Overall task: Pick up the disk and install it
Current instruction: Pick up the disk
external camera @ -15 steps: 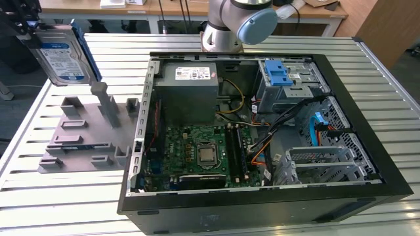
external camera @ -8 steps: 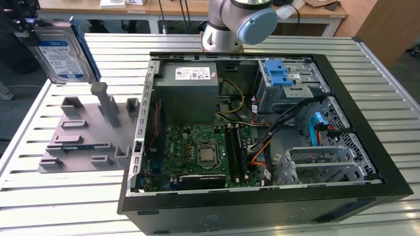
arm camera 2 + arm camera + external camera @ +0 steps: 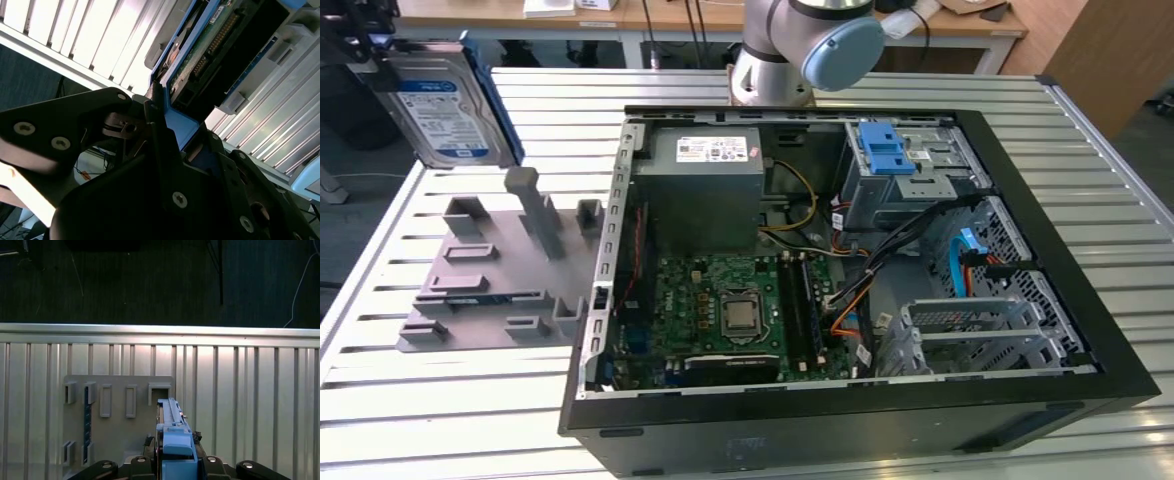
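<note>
A slatted metal tabletop (image 3: 454,400) bears an open black computer case (image 3: 827,435) toward its edge at the exterior view's right and a grey slotted holder (image 3: 494,285) just beside it, near the opposite edge.

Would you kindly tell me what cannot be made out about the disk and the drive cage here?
- The disk: its gripped end, exterior view, hidden by the gripper.
- The disk's label: first wrist view, the disk is seen edge-on.
- The drive cage: part of its interior, exterior view, covered by its own frame.
</note>
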`<state>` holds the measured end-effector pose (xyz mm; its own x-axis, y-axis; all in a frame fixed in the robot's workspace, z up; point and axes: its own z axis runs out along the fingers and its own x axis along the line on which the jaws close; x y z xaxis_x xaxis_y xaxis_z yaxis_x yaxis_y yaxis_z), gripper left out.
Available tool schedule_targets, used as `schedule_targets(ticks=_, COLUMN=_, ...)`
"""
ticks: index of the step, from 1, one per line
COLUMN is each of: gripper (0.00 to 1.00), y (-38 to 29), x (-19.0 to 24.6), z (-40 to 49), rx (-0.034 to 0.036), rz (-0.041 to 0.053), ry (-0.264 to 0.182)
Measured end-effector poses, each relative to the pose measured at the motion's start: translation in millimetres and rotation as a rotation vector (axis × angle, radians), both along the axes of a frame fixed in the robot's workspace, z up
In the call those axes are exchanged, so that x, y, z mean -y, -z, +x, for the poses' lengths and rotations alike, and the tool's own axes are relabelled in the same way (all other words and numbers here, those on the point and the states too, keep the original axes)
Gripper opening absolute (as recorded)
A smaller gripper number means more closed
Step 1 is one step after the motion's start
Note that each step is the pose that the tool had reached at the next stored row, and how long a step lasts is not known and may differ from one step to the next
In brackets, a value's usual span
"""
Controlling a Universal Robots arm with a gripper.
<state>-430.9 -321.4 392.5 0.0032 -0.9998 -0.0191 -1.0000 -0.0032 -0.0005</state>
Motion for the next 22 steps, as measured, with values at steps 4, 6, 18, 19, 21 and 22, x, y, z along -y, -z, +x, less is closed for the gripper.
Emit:
schedule_targets(ticks=4, gripper=0.37, y=-2.1, x=0.0, z=0.0, rx=0.0001, rz=0.0, ry=0.0)
schedule_targets(ticks=6, gripper=0.37, y=-3.2, x=0.0, z=0.0, rx=0.0, rz=0.0, ry=0.0)
schedule_targets(ticks=18, gripper=0.37, y=-10.7, x=0.0, z=0.0, rx=0.0001, rz=0.0, ry=0.0)
schedule_targets(ticks=19, gripper=0.37, y=-11.3, x=0.0, z=0.0, rx=0.0, rz=0.0, ry=0.0)
schedule_targets(ticks=21, gripper=0.37, y=-12.7, x=0.0, z=0.0, rx=0.0, rz=0.0, ry=0.0)
schedule_targets(ticks=22, gripper=0.37, y=-13.5, x=0.0, z=0.0, rx=0.0001, rz=0.0, ry=0.0)
